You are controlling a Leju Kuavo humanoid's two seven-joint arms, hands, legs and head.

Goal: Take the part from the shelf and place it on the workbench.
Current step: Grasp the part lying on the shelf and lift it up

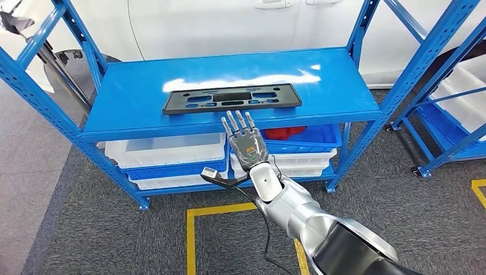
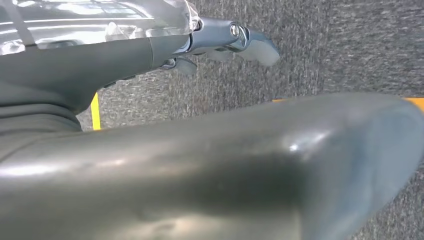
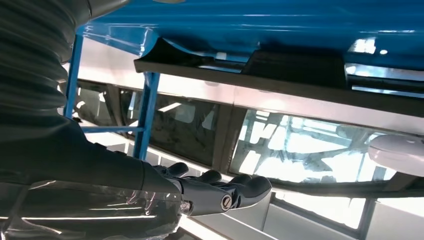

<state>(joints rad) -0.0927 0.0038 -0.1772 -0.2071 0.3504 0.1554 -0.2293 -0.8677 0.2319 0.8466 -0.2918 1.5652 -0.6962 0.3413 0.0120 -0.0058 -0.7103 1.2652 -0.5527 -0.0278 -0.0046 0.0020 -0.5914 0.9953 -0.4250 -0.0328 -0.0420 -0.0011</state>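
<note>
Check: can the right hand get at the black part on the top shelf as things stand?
Probably yes. The right hand is open, fingers straight, just short of the shelf's front edge, pointing at the black part. Nothing lies between them on the shelf top.

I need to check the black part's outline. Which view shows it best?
The head view: the black part lies flat on the blue shelf, its whole outline visible. The right wrist view catches just its edge, seen low from the side.

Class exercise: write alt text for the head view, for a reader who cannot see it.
The right robot hand, fingers spread and holding nothing, reaches toward a flat black part lying on the top of a blue shelf. White and blue bins sit on the level below, above grey carpet marked with yellow tape.
</note>
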